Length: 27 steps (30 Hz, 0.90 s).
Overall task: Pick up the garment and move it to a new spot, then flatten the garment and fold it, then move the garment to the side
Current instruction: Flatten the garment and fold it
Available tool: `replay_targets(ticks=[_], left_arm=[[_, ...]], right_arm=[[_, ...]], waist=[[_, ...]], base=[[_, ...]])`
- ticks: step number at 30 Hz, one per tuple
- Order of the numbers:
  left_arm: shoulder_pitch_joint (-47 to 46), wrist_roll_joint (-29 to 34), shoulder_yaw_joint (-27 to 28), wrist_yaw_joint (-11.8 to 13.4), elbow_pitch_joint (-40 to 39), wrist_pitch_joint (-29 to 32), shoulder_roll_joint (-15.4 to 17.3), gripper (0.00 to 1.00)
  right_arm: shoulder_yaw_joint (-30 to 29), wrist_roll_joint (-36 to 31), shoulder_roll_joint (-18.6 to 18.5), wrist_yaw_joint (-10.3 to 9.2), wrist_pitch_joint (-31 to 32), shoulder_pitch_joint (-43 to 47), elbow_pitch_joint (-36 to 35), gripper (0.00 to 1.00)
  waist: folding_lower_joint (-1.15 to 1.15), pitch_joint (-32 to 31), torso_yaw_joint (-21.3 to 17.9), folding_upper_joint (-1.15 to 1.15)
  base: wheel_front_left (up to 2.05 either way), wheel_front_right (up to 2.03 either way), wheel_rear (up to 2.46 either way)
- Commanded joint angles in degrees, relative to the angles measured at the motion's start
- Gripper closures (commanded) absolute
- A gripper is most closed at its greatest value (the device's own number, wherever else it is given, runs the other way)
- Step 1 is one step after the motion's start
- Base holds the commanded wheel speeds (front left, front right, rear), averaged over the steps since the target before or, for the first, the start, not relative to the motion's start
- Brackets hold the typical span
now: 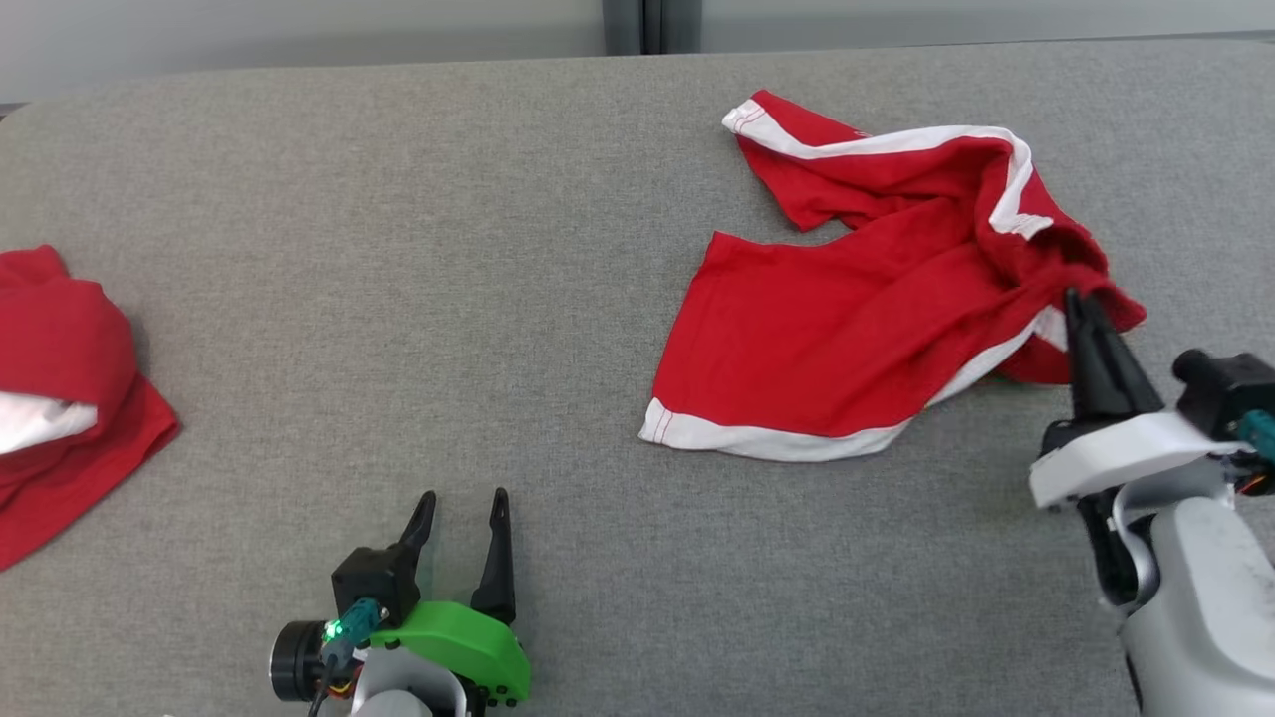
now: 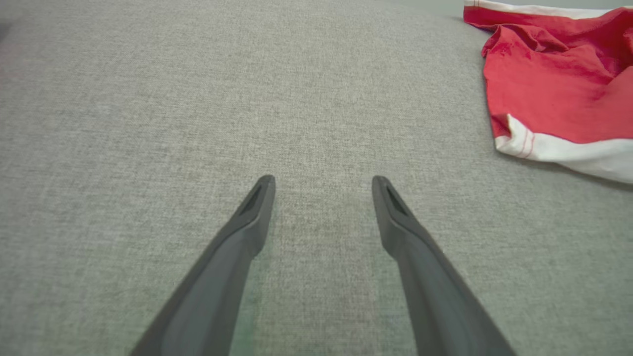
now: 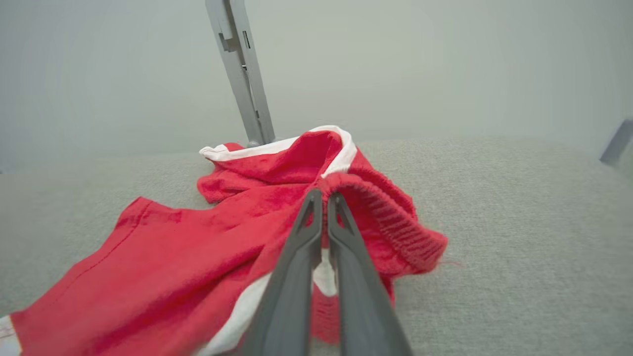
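Note:
The garment [image 1: 867, 319] is a pair of red shorts with white trim, lying crumpled on the right half of the grey table [image 1: 418, 299]. My right gripper [image 1: 1083, 304] is shut on its ribbed waistband at the garment's right edge. In the right wrist view the gripper [image 3: 325, 195] pinches the red waistband fold [image 3: 390, 212] between its two fingers. My left gripper [image 1: 462, 503] stands open near the table's front edge, left of the garment and apart from it. Its fingers [image 2: 257, 207] hover over bare cloth, with the garment's white hem [image 2: 564, 153] at the right of the left wrist view.
A second red garment with a white patch [image 1: 60, 398] lies bunched at the table's left edge. A grey wall with a dark vertical post [image 1: 647, 25] runs behind the table. Bare grey surface lies between the two garments.

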Motion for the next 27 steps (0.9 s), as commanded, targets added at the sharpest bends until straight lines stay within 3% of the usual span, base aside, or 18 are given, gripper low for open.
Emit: replay_targets(ticks=[1,12,13,14,15,19,27], left_arm=[[-1.09,0.28,-0.23,-0.34,-0.33,-0.02,0.19,0.0],[-4.69,0.65,-2.96,-0.76,-0.75,-0.02,0.19,0.0],[-4.93,0.64,-3.31,-0.79,-0.77,-0.02,0.19,0.0],[-5.13,0.59,-3.55,-0.81,-0.81,-0.02,0.19,0.0],[-5.43,0.36,-3.8,-0.84,-0.94,-0.02,0.19,0.0],[-6.43,-0.11,-4.43,-0.89,-1.95,-0.02,0.19,0.0],[-8.15,-1.52,-6.77,-2.53,-4.74,-0.02,0.21,0.0]], right_arm=[[-1.27,0.52,-0.59,-0.06,-0.11,-1.52,0.7,1.0],[-5.91,-3.62,-4.87,-0.06,-0.11,-10.83,17.05,1.0],[-6.28,-4.15,-4.83,-0.06,-0.1,-11.47,18.35,0.87],[-6.66,-4.58,-4.75,-0.06,-0.1,-11.97,19.1,0.56],[-7.22,-5.23,-4.61,-0.06,-0.1,-12.52,19.93,0.0],[-8.33,-7.05,-3.08,-0.06,-0.1,-13.0,18.99,0.0],[-8.41,-7.43,0.21,-0.06,-0.1,-6.94,8.27,0.0]], waist=[[0.0,0.84,-0.37,0.0],[0.0,5.02,-0.86,0.0],[0.0,5.28,-0.9,0.0],[0.0,5.42,-0.96,0.0],[0.0,5.58,-1.08,0.0],[0.0,5.56,-2.11,0.0],[0.0,4.34,-5.52,0.0]], base=[[0.0,0.0,0.0],[0.0,0.0,0.0],[0.0,0.0,0.0],[0.0,0.0,0.0],[0.0,0.0,0.0],[0.0,0.0,0.0],[0.0,0.0,0.0]])
